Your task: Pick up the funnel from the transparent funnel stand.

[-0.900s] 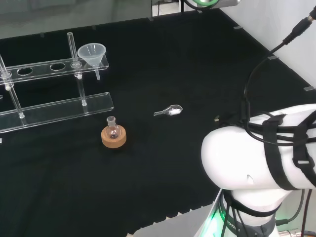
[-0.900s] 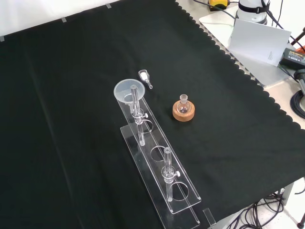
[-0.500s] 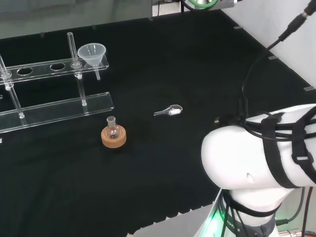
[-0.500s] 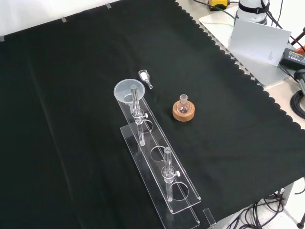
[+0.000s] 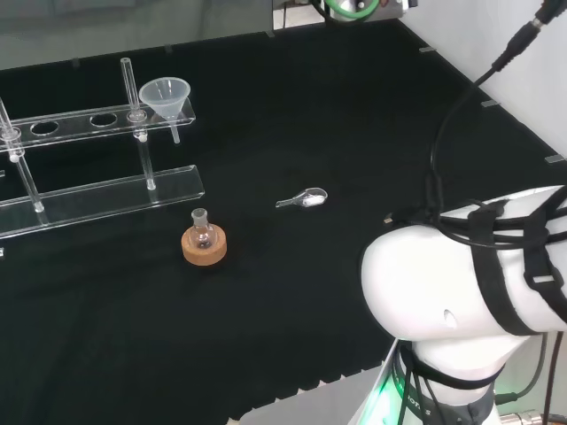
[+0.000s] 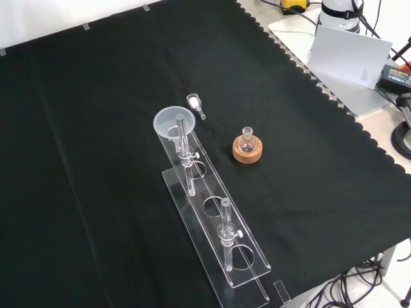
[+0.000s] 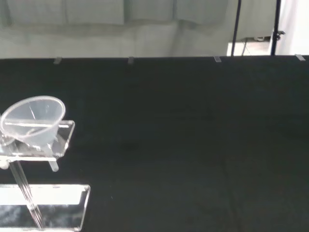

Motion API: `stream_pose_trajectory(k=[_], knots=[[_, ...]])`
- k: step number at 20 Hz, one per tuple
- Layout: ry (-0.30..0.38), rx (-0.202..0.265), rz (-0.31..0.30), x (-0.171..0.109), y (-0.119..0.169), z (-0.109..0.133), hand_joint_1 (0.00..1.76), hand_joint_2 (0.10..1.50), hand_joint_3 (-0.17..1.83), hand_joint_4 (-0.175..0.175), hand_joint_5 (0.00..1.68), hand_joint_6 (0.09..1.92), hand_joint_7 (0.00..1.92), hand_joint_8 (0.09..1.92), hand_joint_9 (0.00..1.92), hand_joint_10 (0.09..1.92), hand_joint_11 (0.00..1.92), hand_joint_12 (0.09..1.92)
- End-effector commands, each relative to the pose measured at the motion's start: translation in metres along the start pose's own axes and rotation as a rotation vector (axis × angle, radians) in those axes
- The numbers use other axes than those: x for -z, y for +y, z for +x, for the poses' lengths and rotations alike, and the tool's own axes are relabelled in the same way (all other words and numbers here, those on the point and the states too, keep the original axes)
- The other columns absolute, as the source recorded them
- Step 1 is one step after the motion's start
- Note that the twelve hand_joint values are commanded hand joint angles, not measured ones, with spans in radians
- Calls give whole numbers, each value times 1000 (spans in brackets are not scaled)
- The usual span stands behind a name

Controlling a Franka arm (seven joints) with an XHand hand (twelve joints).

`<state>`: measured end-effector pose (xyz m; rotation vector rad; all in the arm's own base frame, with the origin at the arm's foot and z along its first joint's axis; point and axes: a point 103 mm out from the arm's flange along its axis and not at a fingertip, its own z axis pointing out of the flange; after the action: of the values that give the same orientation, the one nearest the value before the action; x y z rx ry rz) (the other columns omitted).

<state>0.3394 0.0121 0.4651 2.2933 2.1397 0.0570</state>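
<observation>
Nothing on the surface (image 6: 96, 96) has moved over the last second: the funnel (image 5: 166, 96) still sits in the end hole of the transparent funnel stand (image 6: 215, 221). I cannot tell how the fingers are set, but the pickup looks not yet begun.

The funnel (image 5: 166, 96) sits in the end hole of the clear stand (image 5: 97, 190), at the end nearest the desk's (image 6: 96, 77) middle. One upright rod (image 5: 129, 84) rises just beside it along the stand. In the head view, the cloth right of the funnel lies open out to the desk's right edge. Nearer the arm's base, a small flask on a cork ring (image 5: 204, 241) and a small scoop (image 5: 304, 198) lie well apart from the funnel.
</observation>
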Motion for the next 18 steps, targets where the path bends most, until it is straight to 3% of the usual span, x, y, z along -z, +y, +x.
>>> stream_pose_trajectory(k=[1, 6, 12, 18], knots=[[32, 34, 10, -25, 26, 22, 154, 662, 39, 41, 0, 87, 0, 87, 0, 87, 6, 87], [49, 56, 49, -43, 47, 50, 171, 670, 41, 37, 0, 87, 0, 87, 0, 87, 8, 87], [79, 73, 66, -62, 71, 61, 188, 685, 33, 35, 0, 87, 0, 87, 0, 87, 2, 114], [54, 42, 123, -92, 98, 70, 197, 699, 20, 29, 0, 87, 0, 87, 0, 87, 0, 311]])
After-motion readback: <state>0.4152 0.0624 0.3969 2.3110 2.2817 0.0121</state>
